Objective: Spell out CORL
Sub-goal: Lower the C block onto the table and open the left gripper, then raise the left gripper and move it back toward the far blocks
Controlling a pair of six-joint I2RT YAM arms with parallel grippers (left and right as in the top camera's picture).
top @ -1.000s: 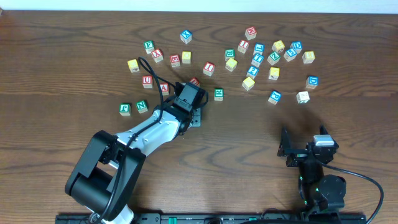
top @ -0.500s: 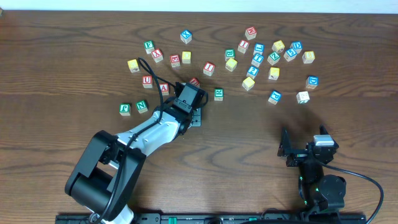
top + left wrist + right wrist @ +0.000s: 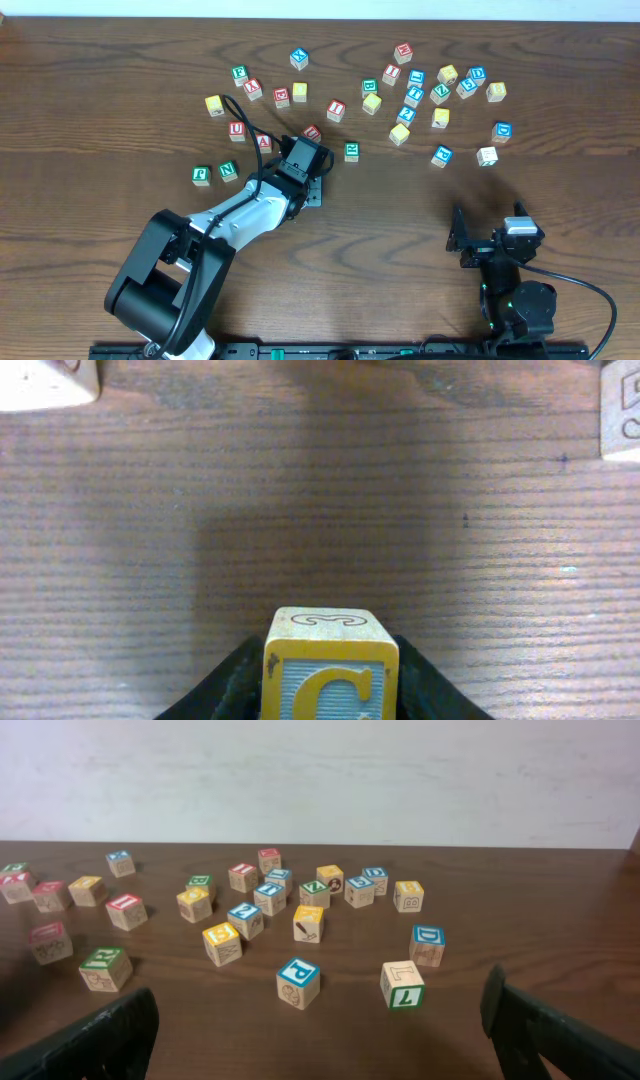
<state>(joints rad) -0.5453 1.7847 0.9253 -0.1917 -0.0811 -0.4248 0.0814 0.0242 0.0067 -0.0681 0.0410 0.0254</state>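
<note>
Two arms are seen at a dark wooden table (image 3: 400, 220), which takes up nearly all of the overhead view. The left arm (image 3: 240, 215) is stretched from the near left toward the middle of the table. The right arm (image 3: 505, 275) is folded low at the near right edge.

The left gripper (image 3: 308, 148) is set down at the near edge of the spread of cubes. Its dark fingers (image 3: 232, 682) are seen in the left wrist view close on either side of the C cube (image 3: 331, 670). Whether the cube is clamped or merely flanked cannot be told. The right gripper (image 3: 320, 1030) is held wide apart with nothing between its fingers, well away from every cube.

Many scattered letter cubes (image 3: 400, 133) are spread across the far half of the table, from left to right. A green-faced cube (image 3: 352, 151) lies just right of the left gripper, and a red-lettered cube (image 3: 312, 131) just beyond it.

The C cube stands upright on the wood, its yellow-framed face showing a yellow C on pale blue. The remaining letters of the word cannot be picked out with certainty among the far cubes.
</note>
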